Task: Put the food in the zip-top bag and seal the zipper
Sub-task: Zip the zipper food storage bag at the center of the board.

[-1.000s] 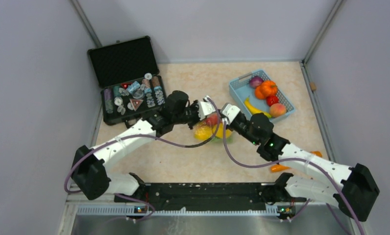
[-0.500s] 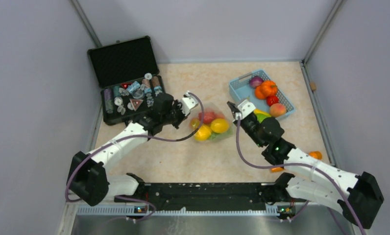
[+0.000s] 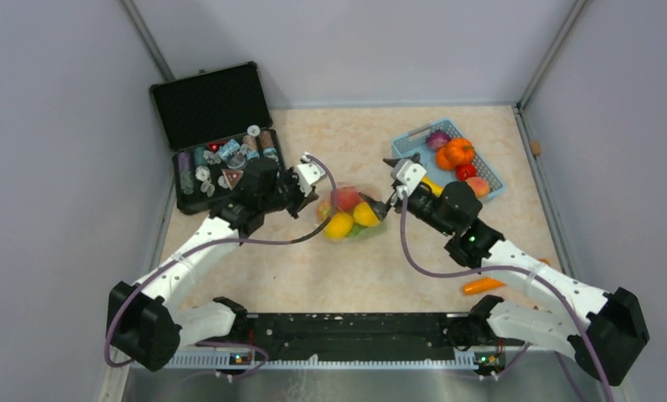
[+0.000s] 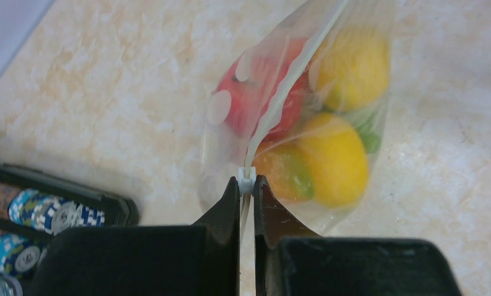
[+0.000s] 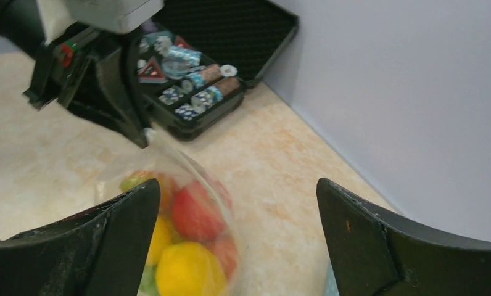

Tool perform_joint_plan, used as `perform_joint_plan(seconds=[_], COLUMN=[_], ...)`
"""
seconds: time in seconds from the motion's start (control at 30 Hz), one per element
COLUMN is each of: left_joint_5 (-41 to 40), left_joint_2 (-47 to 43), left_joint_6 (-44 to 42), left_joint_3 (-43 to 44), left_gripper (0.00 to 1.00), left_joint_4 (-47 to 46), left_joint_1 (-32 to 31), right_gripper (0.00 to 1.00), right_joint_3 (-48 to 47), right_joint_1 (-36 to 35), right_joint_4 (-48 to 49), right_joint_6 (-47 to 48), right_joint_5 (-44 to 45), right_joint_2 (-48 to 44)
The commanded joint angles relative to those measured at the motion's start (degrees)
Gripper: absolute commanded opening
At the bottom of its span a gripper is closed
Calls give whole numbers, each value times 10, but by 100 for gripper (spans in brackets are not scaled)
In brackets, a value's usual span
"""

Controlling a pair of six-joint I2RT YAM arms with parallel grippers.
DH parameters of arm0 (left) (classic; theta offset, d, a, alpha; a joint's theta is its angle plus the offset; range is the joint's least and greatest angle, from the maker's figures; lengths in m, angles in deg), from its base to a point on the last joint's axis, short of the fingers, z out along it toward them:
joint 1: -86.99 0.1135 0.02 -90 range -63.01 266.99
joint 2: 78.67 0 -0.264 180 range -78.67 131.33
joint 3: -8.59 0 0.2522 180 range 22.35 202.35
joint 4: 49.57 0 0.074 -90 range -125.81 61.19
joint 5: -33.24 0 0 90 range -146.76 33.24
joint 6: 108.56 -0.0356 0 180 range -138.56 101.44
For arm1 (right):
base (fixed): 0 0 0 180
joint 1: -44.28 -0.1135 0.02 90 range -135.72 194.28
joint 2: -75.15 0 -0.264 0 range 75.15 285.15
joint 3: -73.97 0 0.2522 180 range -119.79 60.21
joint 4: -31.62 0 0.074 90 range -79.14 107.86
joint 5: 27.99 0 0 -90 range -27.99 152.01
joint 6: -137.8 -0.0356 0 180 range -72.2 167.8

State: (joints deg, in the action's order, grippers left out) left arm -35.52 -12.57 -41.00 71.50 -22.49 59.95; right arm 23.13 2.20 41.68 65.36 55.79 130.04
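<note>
The zip-top bag (image 3: 347,216) lies on the table between both arms, holding red, yellow and green food (image 4: 335,160). My left gripper (image 3: 310,179) is shut on the left end of the white zipper (image 4: 292,80), pinching it at the fingertips (image 4: 247,182). The strip runs away from the jaws as a single line across the bag (image 4: 354,117). My right gripper (image 3: 386,188) stands wide open at the bag's right end, with nothing between its fingers (image 5: 132,216). In the right wrist view the bag (image 5: 187,234) sits low by the left finger, and the left gripper (image 5: 145,134) pinches its far corner.
An open black case (image 3: 221,142) of small trinkets sits at the back left, close behind my left arm. A light-blue basket (image 3: 405,151) with more toy fruit is at the back right. An orange carrot (image 3: 479,286) lies near my right arm. Grey walls enclose the table.
My right gripper has opened, let go of the bag and risen a little. My left gripper has pulled left, still holding the zipper end, and the bag shifted left with it.
</note>
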Motion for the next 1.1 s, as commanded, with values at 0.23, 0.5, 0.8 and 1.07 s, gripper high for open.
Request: perform_joint_plan(seconds=[0.23, 0.5, 0.8, 1.07], left_joint_5=[162, 169, 144, -50], left_joint_2=[19, 17, 2, -23], left_joint_6=[-48, -59, -60, -22], left_joint_3=[98, 109, 99, 56], left_gripper=[0, 0, 0, 0], left_joint_4=[-4, 11, 21, 35], left_joint_1=[-4, -10, -16, -13], right_gripper=[93, 57, 0, 0], right_joint_3=[-192, -263, -231, -137], right_joint_1=[8, 9, 9, 24], right_joint_4=[-255, -322, -275, -121], right_joint_6=[113, 161, 138, 33], right_joint_5=[-233, -203, -101, 22], right_joint_2=[151, 242, 229, 153])
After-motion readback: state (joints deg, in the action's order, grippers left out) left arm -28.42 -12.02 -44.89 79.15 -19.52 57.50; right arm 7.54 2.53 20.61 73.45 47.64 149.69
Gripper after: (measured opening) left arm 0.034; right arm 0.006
